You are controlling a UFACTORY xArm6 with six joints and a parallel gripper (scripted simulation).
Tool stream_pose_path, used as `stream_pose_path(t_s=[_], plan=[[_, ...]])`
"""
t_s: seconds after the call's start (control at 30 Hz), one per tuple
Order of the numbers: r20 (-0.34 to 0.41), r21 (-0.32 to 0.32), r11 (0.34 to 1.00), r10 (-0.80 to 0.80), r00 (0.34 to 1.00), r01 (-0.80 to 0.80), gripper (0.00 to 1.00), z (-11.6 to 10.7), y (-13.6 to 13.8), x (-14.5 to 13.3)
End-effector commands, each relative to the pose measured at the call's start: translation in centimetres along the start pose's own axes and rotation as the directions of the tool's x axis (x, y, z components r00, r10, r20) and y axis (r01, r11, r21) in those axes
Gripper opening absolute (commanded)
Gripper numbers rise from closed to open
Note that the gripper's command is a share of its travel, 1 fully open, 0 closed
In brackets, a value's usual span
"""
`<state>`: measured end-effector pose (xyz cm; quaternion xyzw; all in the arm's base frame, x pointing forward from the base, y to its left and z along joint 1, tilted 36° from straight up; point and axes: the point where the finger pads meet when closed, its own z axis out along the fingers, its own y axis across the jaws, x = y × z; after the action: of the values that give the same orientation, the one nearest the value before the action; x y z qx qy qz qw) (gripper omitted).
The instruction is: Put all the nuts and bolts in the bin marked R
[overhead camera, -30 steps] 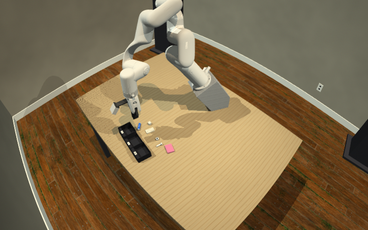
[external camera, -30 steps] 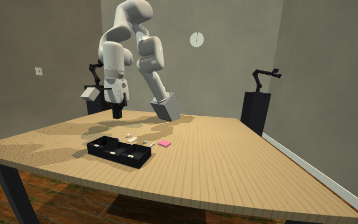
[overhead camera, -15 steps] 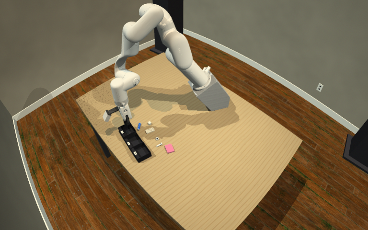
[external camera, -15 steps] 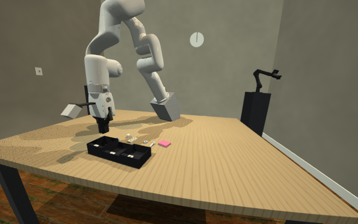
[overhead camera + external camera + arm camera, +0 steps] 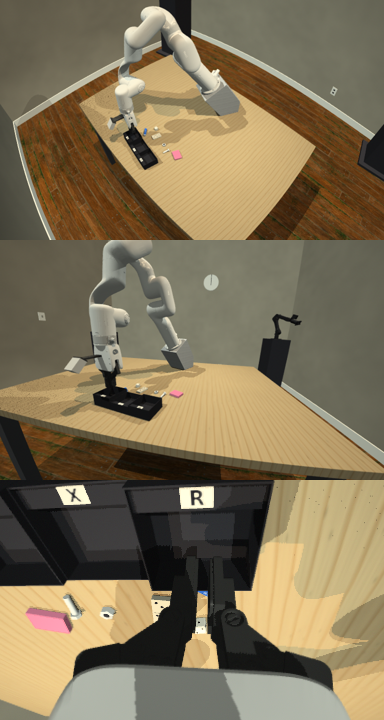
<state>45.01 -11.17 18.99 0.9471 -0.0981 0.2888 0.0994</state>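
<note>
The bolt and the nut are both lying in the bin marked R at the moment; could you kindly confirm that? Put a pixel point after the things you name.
Not quite: the bolt (image 5: 166, 151) (image 5: 162, 394) (image 5: 72, 606) and the nut (image 5: 163, 144) (image 5: 156, 392) (image 5: 107, 612) both lie on the table, outside the bins, as the wrist view shows.

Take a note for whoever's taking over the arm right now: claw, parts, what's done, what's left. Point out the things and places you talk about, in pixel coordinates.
Claw (image 5: 133, 131) (image 5: 110, 386) (image 5: 203, 573): nearly closed, nothing held, low at the R bin (image 5: 125, 135) (image 5: 99, 401) (image 5: 235, 502).
Job's things: the nut (image 5: 162, 144) (image 5: 154, 392) (image 5: 102, 614) and bolt (image 5: 165, 151) (image 5: 162, 395) (image 5: 72, 605) are on the table, between the bins and the pink block (image 5: 176, 155) (image 5: 176, 393) (image 5: 49, 620).
Done: neither is binned. The claw hides part of R's inside; I see no parts there.
Left: put both in R, then let go. Leave the block, domino (image 5: 156, 136) (image 5: 142, 390) (image 5: 160, 606), die (image 5: 156, 128) (image 5: 137, 385) (image 5: 200, 626) and battery (image 5: 145, 131) (image 5: 202, 593) on the table.
</note>
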Motion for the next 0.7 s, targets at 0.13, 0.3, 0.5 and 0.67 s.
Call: stream_pose_path(t_s=[0.13, 0.3, 0.5, 0.67], plan=[[-0.005, -0.003, 1.000, 0.000, 1.000, 0.000, 0.07, 1.9, 0.0, 0.2], [-0.005, -0.003, 1.000, 0.000, 1.000, 0.000, 0.07, 3.2, 0.0, 0.2], [-0.004, -0.003, 1.000, 0.000, 1.000, 0.000, 0.07, 4.7, 0.0, 0.2], [-0.004, -0.003, 1.000, 0.000, 1.000, 0.000, 0.07, 4.7, 0.0, 0.2]])
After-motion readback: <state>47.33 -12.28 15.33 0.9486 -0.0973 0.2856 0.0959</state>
